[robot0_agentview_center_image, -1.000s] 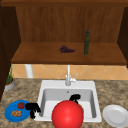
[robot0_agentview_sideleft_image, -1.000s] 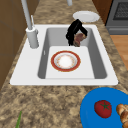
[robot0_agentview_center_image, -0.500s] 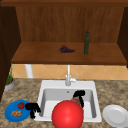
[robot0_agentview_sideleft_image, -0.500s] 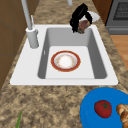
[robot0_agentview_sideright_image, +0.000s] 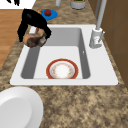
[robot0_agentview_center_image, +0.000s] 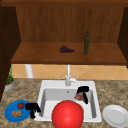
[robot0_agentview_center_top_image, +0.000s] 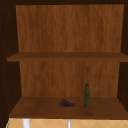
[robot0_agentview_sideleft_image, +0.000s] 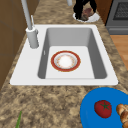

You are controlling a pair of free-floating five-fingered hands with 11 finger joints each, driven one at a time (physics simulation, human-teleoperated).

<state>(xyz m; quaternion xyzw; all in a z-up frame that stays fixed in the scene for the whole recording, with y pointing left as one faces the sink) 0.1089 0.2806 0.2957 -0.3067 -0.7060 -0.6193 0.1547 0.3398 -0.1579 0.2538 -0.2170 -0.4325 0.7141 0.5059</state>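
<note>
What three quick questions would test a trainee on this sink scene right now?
1. True or false: the right hand is curled round a brownish lump above the sink.
2. What lies on the sink floor? A) a red-rimmed plate B) a fork C) a sponge
3. Fill in: the left hand hangs over the edge of the ____ plate holding a tomato.

Key
1. True; the right side view shows the fingers wrapped round it.
2. A, the red-rimmed plate.
3. Blue: the blue plate left of the sink.
</note>
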